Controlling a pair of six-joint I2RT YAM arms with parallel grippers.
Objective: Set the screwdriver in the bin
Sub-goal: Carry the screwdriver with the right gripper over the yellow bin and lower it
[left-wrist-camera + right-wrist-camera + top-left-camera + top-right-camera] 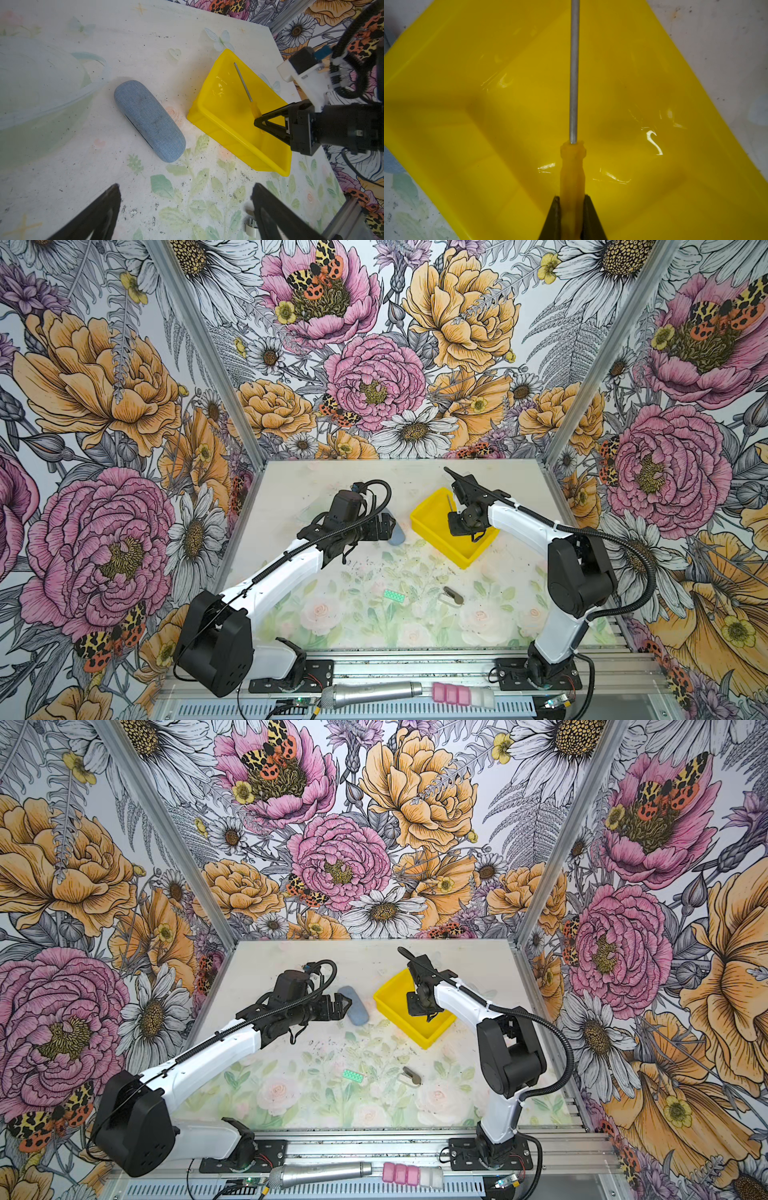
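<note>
The right hand (572, 200) is clamped tight on the yellow-orange handle of the screwdriver (572, 172), whose thin silver shaft runs straight out ahead of the fingertips. Directly beneath hand and tool lies the bin (467, 104), its yellow floor under the whole handle; whether the tool touches that floor cannot be told. Beyond the bin from this hand, the left hand (186, 185) hangs with its fingers spread wide and nothing between them, a blue-grey case (148, 120) just ahead of it on the bench (124, 41). Well behind both hands lie a grey-brown clip tool (452, 596) and a small green block (394, 596). Tall flowered walls (374, 344) enclose the bench on three sides.
</note>
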